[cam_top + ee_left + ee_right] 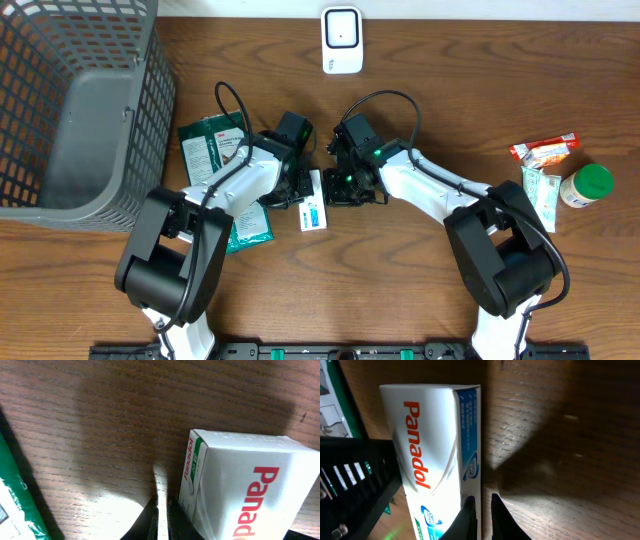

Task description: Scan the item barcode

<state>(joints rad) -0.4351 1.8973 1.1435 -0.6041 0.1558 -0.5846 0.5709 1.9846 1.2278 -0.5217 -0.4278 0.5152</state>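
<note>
Left claw (299,191) is pinched right down to a sliver with nothing between its fingers, and in its own wrist view (162,521) it sits just left of the Panadol box (250,490), whether touching it cannot be told. Over to the right claw (336,190): narrow too, only bare wood showing in the slit (483,516), one finger overlapping the long edge of the box (435,450). So the box (313,208) lies flat on the desk (420,290) at mid-table, squeezed between the two claws but gripped by neither. Up at the far edge stands the white scanner (341,40), well apart from the box. Green packets (214,146) lie under the left arm, a grey basket (75,100) fills the left corner, and at the right sit a green-capped bottle (586,185) and an orange snack wrapper (545,150).
</note>
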